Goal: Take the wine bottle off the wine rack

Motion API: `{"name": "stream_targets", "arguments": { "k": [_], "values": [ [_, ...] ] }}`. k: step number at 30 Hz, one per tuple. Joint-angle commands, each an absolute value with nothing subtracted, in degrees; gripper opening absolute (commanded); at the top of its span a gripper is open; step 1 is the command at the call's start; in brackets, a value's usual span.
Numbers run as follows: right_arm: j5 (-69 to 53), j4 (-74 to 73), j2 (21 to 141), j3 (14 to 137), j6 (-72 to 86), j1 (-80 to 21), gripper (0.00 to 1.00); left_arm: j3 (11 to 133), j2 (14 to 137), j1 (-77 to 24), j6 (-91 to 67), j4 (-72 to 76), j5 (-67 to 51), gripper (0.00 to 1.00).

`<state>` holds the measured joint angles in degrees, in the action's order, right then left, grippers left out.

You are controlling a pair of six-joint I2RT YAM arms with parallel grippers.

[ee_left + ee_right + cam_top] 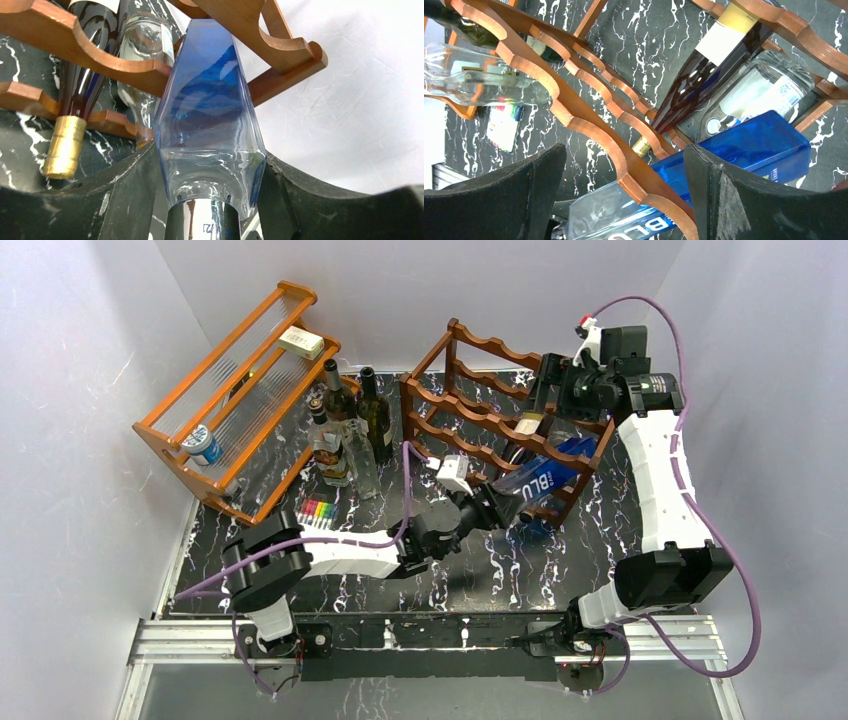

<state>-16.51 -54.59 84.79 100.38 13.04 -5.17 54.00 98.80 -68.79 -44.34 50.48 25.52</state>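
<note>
The dark reddish-brown wine rack (470,410) stands at the back middle of the table. The wine bottle (545,478), blue glass with flat sides and white lettering, lies in the rack's middle tier with its neck towards me. My left gripper (503,510) is shut on its clear shoulder (210,110), one finger pressed on each side. My right gripper (553,395) hangs open above the rack's back right. A scalloped rail (574,110) and the blue bottle (749,145) lie below its fingers. A dark bottle with a gold cap (65,145) and a clear bottle (145,45) also rest in the rack.
A lighter orange shelf (240,390) with clear slats stands at the back left, holding a small box (300,342) and a can (205,445). Several upright bottles (350,420) stand between shelf and rack. A pack of coloured markers (316,513) lies in front of them. White walls close in on three sides.
</note>
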Motion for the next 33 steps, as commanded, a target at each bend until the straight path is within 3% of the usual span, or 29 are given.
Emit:
{"name": "stream_targets", "arguments": {
  "k": [1, 8, 14, 18, 25, 33],
  "values": [
    [-12.25, -49.93, 82.93, 99.48, 10.6, -9.75, 0.98, 50.28, 92.13, -68.86, -45.09, 42.39, 28.19, 0.0],
    [-10.71, -41.5, 74.84, 96.22, 1.24, -16.65, 0.98, 48.81, 88.73, -66.76, -48.8, 37.76, 27.03, 0.0],
    [-19.54, -28.33, 53.55, 72.96, -24.68, -18.52, 0.98, 48.44, 87.99, -65.3, -49.72, 36.92, 24.73, 0.0],
    [-21.76, -29.82, 43.56, 63.34, -43.16, -18.54, 0.98, 48.36, 87.58, -64.71, -50.24, 36.2, 23.68, 0.0],
    [-17.76, -42.69, 43.87, 59.56, -68.47, -21.11, 0.98, 48.52, 87.27, -63.96, -50.06, 35.58, 22.06, 0.0],
    [-15.64, -44.76, 49.59, 58.27, -76.34, -23.59, 0.98, 49.0, 88.09, -63.55, -50.56, 35.49, 20.11, 0.0]
  ]
}}
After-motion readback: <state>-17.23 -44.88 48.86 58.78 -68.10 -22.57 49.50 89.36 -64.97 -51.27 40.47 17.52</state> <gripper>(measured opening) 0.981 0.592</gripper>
